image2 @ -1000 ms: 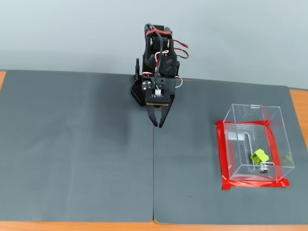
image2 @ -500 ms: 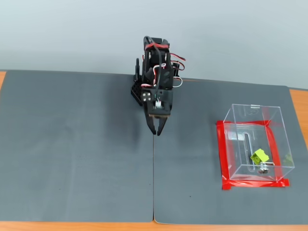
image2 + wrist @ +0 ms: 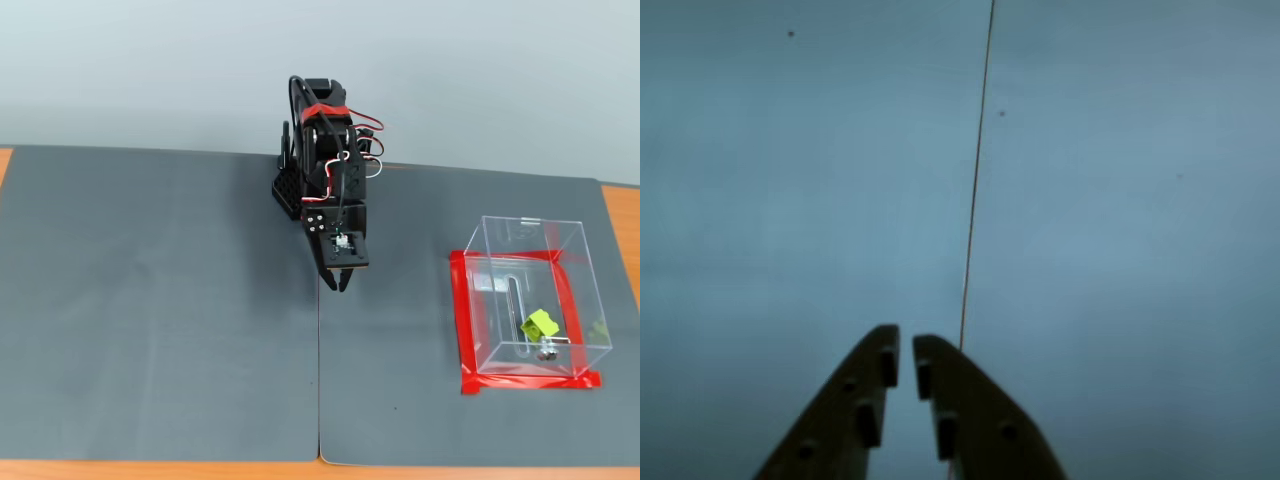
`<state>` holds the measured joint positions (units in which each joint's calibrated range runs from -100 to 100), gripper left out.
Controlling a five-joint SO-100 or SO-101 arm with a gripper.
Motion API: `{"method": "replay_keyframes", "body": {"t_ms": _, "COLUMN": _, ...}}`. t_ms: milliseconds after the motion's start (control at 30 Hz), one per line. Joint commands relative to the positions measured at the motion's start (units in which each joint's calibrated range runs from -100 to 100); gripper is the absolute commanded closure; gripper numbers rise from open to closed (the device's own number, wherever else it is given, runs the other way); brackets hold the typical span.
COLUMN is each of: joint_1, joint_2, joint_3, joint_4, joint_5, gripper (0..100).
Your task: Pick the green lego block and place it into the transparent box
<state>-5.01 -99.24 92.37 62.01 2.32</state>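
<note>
The green lego block [image 3: 539, 324] lies inside the transparent box [image 3: 578, 262], on its floor beside a small metal piece [image 3: 546, 352]. Red tape [image 3: 459, 320] borders the box's base at the right of the fixed view. My gripper [image 3: 340, 283] hangs near the arm's base, far left of the box, pointing down at the mat, shut with nothing in it. In the wrist view the gripper [image 3: 905, 345] shows two dark fingers nearly touching over bare grey mat; block and box are out of that view.
Two grey mats [image 3: 150, 300] cover the table and meet at a seam [image 3: 319, 380] that runs just under the gripper. The arm's black base [image 3: 290, 190] stands at the back. Orange table edge [image 3: 620, 215] shows at the right.
The arm has folded down and the gripper has dropped lower toward the mat, shifting slightly right. Its fingers have stayed closed. The block stays in the box.
</note>
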Motion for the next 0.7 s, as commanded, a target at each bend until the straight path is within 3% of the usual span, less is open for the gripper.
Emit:
{"method": "replay_keyframes", "body": {"t_ms": 0, "joint_1": -0.62, "joint_2": -0.09, "joint_3": 0.76, "joint_4": 0.14, "joint_5": -1.67, "gripper": 98}}
{"method": "replay_keyframes", "body": {"t_ms": 667, "joint_1": 1.17, "joint_2": -0.26, "joint_3": 1.75, "joint_4": 8.30, "joint_5": -3.49, "gripper": 98}}
